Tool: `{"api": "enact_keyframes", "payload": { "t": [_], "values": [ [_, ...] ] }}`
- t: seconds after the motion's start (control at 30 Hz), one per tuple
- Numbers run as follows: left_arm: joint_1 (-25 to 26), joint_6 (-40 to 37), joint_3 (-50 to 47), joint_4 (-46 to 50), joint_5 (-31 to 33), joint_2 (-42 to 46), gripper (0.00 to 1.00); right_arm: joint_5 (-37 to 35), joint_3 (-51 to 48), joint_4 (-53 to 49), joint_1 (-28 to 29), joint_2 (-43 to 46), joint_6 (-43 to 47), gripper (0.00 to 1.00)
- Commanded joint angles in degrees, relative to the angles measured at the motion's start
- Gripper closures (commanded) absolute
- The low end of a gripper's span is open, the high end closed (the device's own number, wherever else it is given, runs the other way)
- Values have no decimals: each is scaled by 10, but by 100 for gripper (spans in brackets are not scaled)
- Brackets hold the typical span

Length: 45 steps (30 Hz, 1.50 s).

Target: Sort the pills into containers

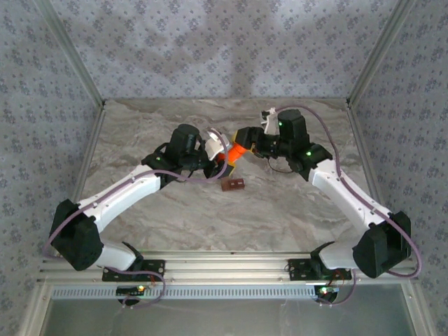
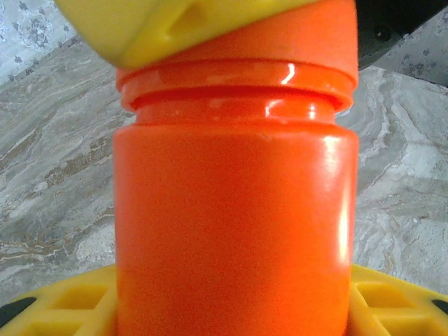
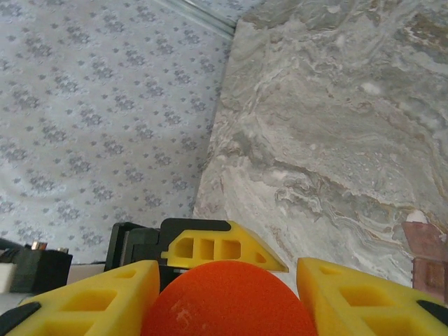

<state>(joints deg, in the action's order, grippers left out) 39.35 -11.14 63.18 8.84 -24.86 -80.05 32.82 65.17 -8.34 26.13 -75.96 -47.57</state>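
The left gripper (image 1: 222, 159) was pinched on the body of a small orange cylindrical plastic bottle (image 2: 234, 231), holding it in the air above the middle of the grey marbled table (image 1: 280, 217), a little toward the far edge. The right gripper (image 3: 227, 283) had its yellow fingers on either side of the bottle's orange screw cap (image 2: 308, 38), and both pads seemed to touch it, so it read as closed on the cap rather than spread. The flat reddish-brown strip of little square cells (image 1: 233, 185) lay about mid-table, just nearer the near edge than the bottle and apart from both grippers. The main risk was judged to be the cap. If the right fingers sat off-centre or gripped too lightly, they might slip round it instead of turning it. Too hard a twist could wrench the bottle askew in the left fingers or drag it out of them. With the bottle held tilted over the table, a cap coming free suddenly could let pills spill wide of the strip. By count there were two grippers, one bottle, one cap and one strip. A single pale round thing (image 3: 416, 217) sat at the strip's end, perhaps a pill. The number of cells could not be told.
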Motion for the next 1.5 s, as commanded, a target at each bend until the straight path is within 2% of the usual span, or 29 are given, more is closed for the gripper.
{"api": "enact_keyframes", "payload": {
  "t": [0.0,0.1,0.33,0.47,0.57,0.7,0.8,1.0,1.13,1.47],
  "values": [
    [-2,-8,24,-24,-20,5,100,80,-26,65,-38,-18,96,51],
    [-2,-8,26,-22,-19,4,100,133,-29,66,-56,-34,166,50],
    [-3,-6,25,-22,-19,5,100,139,-30,83,-62,-33,140,44],
    [-3,-6,25,-22,-19,6,100,110,-17,59,-73,-16,97,19],
    [-3,-7,26,-21,-21,6,100,61,-26,58,-87,22,44,13],
    [-3,-6,25,-22,-20,4,100,-23,-29,13,-93,71,-26,14],
    [-3,-5,25,-25,-22,2,100,-48,-24,-28,-89,88,-68,16],
    [-2,-3,31,-27,-25,-4,100,-70,22,-86,-41,64,-56,13],
    [-3,-1,34,-26,-26,-5,100,-75,23,-83,-16,44,-49,12],
    [-2,-1,35,-24,-26,-5,100,-64,27,-68,11,21,-46,21]
  ]
}}
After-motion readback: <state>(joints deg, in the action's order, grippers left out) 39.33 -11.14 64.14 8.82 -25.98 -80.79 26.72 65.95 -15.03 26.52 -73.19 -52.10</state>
